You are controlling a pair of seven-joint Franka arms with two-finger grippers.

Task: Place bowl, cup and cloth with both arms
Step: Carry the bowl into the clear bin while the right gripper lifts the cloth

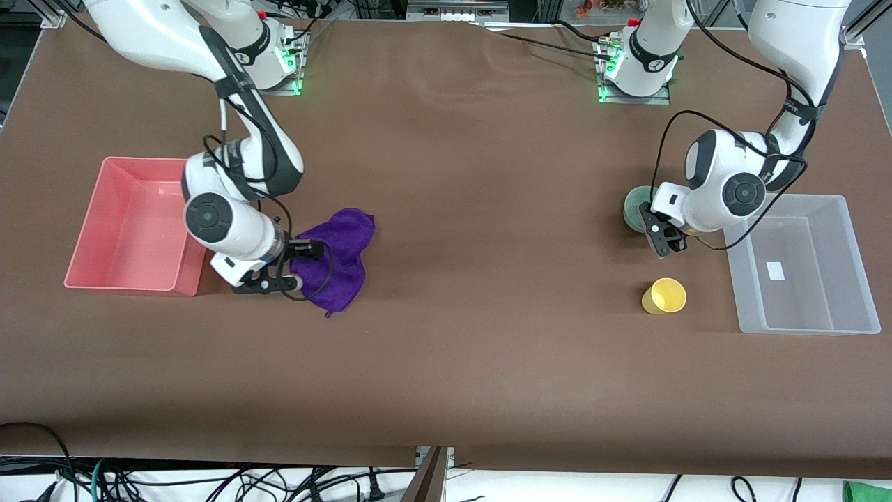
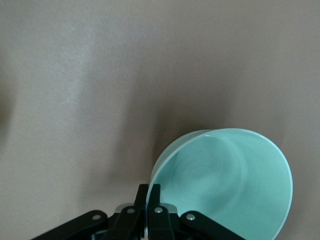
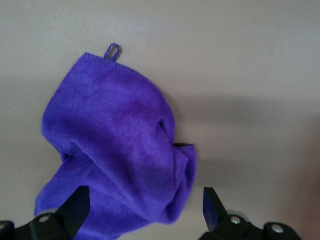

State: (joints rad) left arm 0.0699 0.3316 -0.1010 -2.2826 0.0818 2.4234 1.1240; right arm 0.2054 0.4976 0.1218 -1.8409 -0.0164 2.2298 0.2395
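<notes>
The mint-green bowl [image 1: 635,207] is near the left arm's end of the table. My left gripper [image 1: 649,223] is shut on its rim, one finger inside and one outside, as the left wrist view shows for the gripper [image 2: 149,194] and the bowl [image 2: 225,185]. The yellow cup [image 1: 664,295] stands free, nearer the front camera than the bowl. The purple cloth [image 1: 338,258] lies crumpled on the table. My right gripper [image 1: 300,263] is open and above the cloth's edge. In the right wrist view, the gripper [image 3: 144,202] straddles the cloth [image 3: 120,145].
A pink bin [image 1: 90,230] stands beside the right gripper at the right arm's end of the table. A clear plastic bin [image 1: 857,279] stands at the left arm's end, beside the cup and bowl. The brown table [image 1: 488,209] spreads between them.
</notes>
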